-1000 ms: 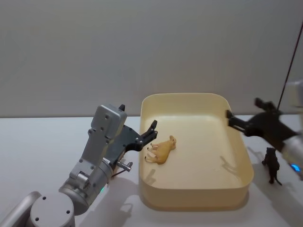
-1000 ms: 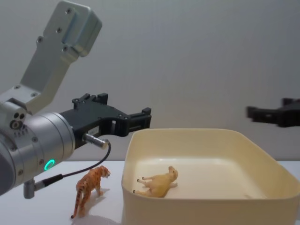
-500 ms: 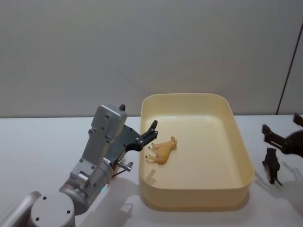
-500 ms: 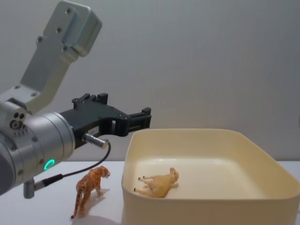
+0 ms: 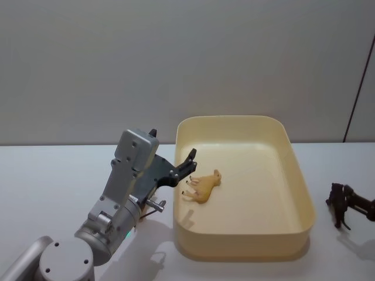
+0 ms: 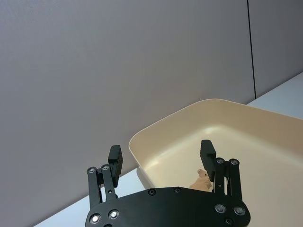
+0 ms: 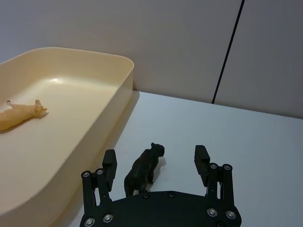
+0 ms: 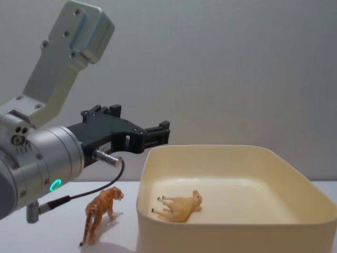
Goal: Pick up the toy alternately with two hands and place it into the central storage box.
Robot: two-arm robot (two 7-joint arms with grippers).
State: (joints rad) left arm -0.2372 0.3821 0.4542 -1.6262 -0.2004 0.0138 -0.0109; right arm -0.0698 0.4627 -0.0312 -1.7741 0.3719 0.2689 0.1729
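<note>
Tech: What's the biggest thing in front of you?
Me: The white surface point(image 5: 53, 170). The cream box point(image 5: 240, 249) sits on it, about in the middle.
Tech: And your arms?
Me: My left arm point(image 8: 42, 158), silver with a green ring lit, reaches in from the left. My left claw point(image 8: 164, 133) hangs above the box's left rim, fingers apart and holding nothing. My right claw point(image 7: 155, 156) is low over the surface to the right of the box, and its fingers are spread as well.
Tech: Is anything between those fingers?
Me: Yes, the dark toy point(image 7: 142, 171). It stands upright on the surface between them, closer to one finger than the other. As far as I can see, neither finger touches it. It is outside the box, just beside the right wall.
Tech: Where are the other toys?
Me: The tan toy point(image 5: 202, 186) lies on its side on the box floor, near the left wall, with its legs pointing left. The tiger point(image 8: 100, 211) stands on the surface to the left of the box, beneath my left arm and a little apart from the box wall.
</note>
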